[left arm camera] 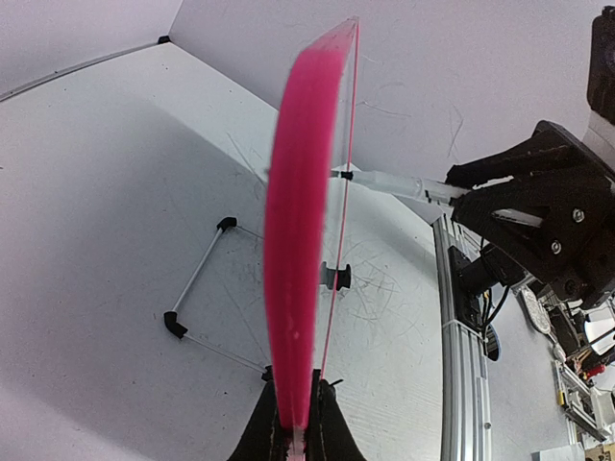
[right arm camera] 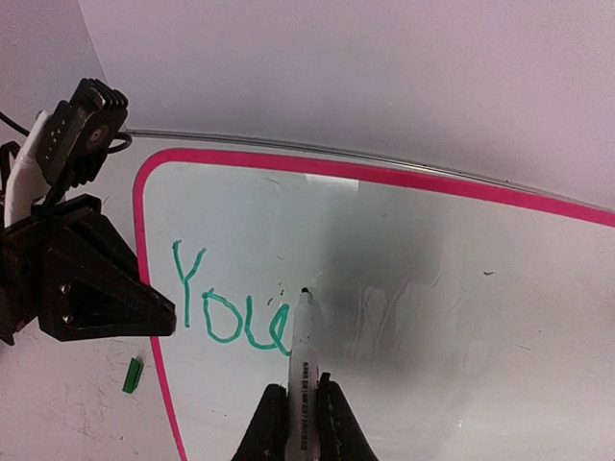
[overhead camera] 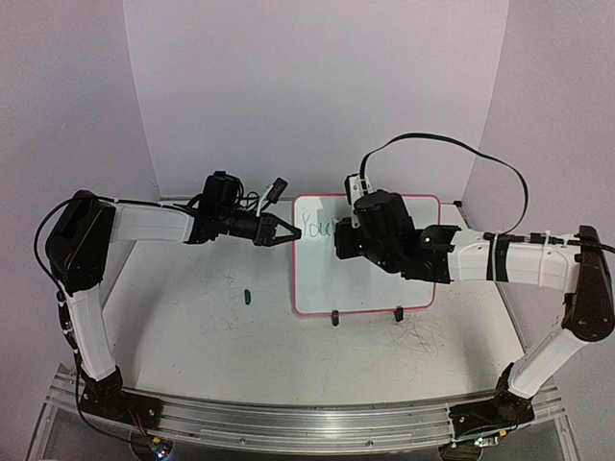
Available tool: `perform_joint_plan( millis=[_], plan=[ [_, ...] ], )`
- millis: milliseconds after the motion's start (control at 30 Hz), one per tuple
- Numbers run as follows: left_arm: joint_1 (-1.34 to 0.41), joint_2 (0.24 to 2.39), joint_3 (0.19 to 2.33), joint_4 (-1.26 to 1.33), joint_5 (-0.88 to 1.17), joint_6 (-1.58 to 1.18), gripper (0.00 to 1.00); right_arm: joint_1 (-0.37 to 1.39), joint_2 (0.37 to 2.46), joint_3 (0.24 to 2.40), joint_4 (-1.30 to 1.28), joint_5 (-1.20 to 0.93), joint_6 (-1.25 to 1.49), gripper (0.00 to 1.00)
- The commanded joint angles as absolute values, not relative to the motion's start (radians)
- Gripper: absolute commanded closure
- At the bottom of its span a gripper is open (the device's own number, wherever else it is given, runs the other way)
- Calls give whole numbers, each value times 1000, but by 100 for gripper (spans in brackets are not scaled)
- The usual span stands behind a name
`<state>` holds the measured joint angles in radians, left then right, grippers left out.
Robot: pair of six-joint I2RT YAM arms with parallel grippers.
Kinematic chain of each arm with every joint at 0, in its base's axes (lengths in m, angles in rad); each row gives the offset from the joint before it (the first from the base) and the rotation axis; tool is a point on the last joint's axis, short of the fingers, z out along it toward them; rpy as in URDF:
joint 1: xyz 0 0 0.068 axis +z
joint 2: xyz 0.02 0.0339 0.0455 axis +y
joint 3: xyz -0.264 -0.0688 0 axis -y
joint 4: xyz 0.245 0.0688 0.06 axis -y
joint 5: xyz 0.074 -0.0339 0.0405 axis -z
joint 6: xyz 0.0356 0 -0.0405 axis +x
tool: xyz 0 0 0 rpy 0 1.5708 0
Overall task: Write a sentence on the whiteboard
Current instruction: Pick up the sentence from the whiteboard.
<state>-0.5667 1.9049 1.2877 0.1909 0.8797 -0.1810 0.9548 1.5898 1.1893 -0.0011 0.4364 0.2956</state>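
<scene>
The whiteboard [overhead camera: 384, 279], glossy white in a pink frame, rests on the worktop [overhead camera: 183, 317], one edge clamped in the left tool [overhead camera: 279, 230]. The right tool [right arm camera: 293, 423] clenches a marker [right arm camera: 303, 336]; strokes should likely run light and level, rightward from its tip. Just left of that tip, the sentence [right arm camera: 226, 307] so far reads a green "You".

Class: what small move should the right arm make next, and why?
Probably slide the marker tip just past the u and start the next letter: the sentence reads only "You", the whiteboard is blank beyond, the left gripper grips its edge.
</scene>
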Motion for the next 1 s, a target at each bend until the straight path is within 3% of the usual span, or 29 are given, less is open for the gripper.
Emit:
perform_joint_plan(
  millis=[0,300,467,567,967],
  plan=[
    [-568,1878,1275,160,810,-152,100,949,1610,1230,12,474,311,100],
    [-568,1873,1272,161,806,-147,100,955,1609,1230,-69,475,344,100],
    [-568,1876,1273,160,806,-146,100,991,1507,1170,-10,333,349,100],
    [-568,1875,1272,160,806,-146,100,978,1461,1137,-8,430,349,100],
    [-568,1874,1270,160,809,-144,100,949,1544,1185,-8,450,307,100]
  ],
)
